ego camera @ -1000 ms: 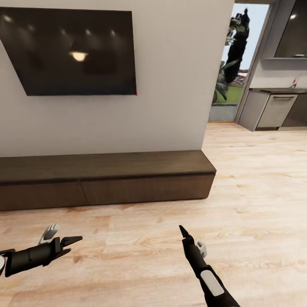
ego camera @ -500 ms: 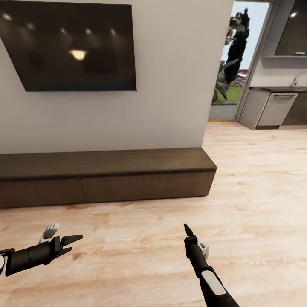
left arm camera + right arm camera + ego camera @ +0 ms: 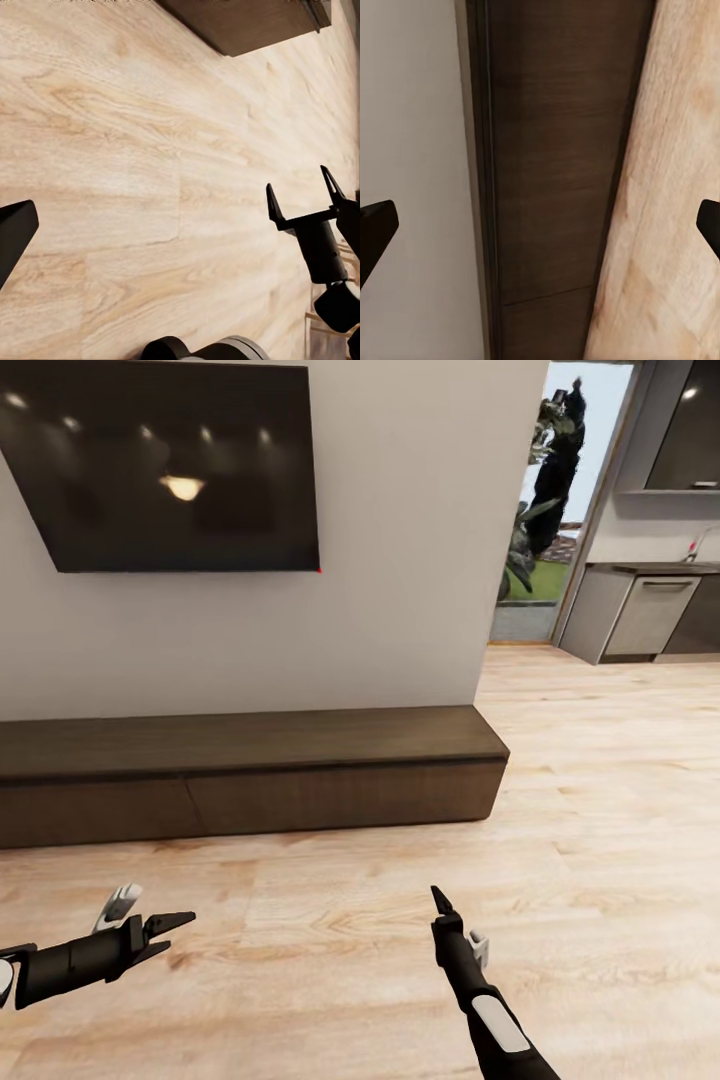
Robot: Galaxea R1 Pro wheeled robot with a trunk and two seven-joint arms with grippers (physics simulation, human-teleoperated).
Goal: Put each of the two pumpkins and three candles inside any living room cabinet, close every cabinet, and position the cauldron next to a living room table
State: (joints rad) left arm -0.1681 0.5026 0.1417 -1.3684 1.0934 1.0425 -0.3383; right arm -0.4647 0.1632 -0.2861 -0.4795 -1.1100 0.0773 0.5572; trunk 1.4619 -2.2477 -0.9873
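The cabinet (image 3: 250, 775), a long low dark-brown unit with flat handleless fronts, sits against the white wall ahead of both claws, well apart from them across bare wooden floor (image 3: 330, 920), and every front visible looks flush and shut. Above it hangs a dark wall-mounted television (image 3: 170, 465). The left gripper (image 3: 150, 915) hovers low over the floor with its fingers spread and nothing between them; the right gripper (image 3: 455, 925) points toward the cabinet, and the right wrist view shows its two fingertips far apart at the frame edges, so it is open and empty too. Beyond the right claw a doorway leads toward grey kitchen cupboards (image 3: 645, 615). No pumpkin, candle or cauldron can be made out here. The likely trouble from this position is the smooth fronts: with no handle to hook, a fingertip could slip off the edge, or the base could roll too close and bump the unit before an arm has room to pull.
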